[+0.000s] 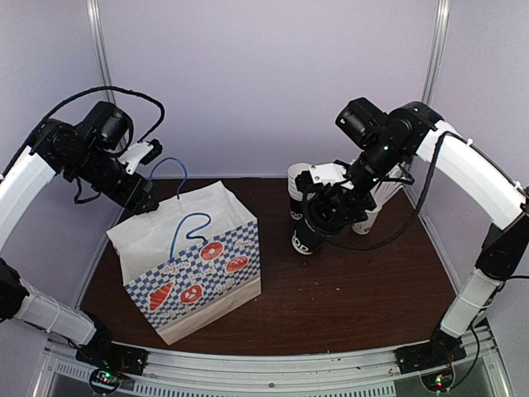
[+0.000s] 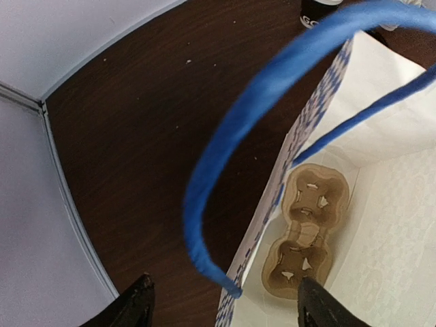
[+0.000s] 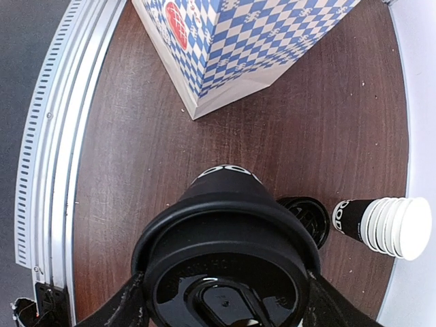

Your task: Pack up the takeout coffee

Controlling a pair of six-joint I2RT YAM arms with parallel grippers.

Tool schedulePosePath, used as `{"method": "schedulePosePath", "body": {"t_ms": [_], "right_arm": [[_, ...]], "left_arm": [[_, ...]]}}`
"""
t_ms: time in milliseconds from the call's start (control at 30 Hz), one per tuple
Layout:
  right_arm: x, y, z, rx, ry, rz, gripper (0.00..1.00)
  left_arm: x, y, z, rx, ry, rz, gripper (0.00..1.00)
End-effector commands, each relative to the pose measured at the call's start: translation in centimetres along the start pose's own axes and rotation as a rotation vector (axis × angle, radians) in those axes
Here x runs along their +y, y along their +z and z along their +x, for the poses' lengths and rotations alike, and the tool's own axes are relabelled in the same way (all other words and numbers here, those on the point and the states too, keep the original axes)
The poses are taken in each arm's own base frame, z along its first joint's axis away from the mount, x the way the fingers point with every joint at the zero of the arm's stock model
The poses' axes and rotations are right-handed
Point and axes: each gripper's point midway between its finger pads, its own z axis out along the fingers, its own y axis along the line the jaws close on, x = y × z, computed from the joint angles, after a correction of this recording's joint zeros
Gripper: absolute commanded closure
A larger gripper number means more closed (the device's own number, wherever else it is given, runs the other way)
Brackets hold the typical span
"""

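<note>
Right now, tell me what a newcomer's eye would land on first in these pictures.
The white paper bag with blue diamond checks and blue rope handles stands open on the left of the dark wooden table, a brown moulded-pulp cup carrier lying at its bottom. To its right, the right gripper clasps a small black paper cup with a black plastic sip lid. The left gripper hangs open above the bag's rim.
</note>
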Motion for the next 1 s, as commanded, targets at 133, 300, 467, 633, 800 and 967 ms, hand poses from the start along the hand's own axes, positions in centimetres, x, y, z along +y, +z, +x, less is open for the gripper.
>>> {"method": "schedulePosePath", "body": {"t_ms": [133,300,467,633,800,967], "right_arm": [[-0.1,-3.3,-1.5,-0.082,0.047,0.062,0.3],[-1.4,-4.8,-1.2,-0.073,0.061,0.148,0.3],[-5.0,-6.9,-2.0,-0.174,0.133,0.256,0.29],[-8.1,-10.1,-5.1,-0.299,0.137,0.362,0.28],[-7.8,-13.3,-9.5,-0.486,0.104,0.323,0.28],[-5.2,-12.4,-12.0,-0.499,-0.017,0.244,0.28]], "left_arm": [[-2.2,2.1,1.0,0.074,-0.027,0.235,0.42],[-3.3,3.0,0.0,0.074,0.004,0.324,0.65],[-3.8,3.3,-1.7,0.046,0.021,0.361,1.0],[-3.9,2.1,-4.7,-0.046,0.085,0.345,1.0],[-5.4,1.0,-7.2,-0.108,0.128,0.365,1.0],[-7.2,2.3,-7.8,-0.084,0.171,0.365,1.0]]}}
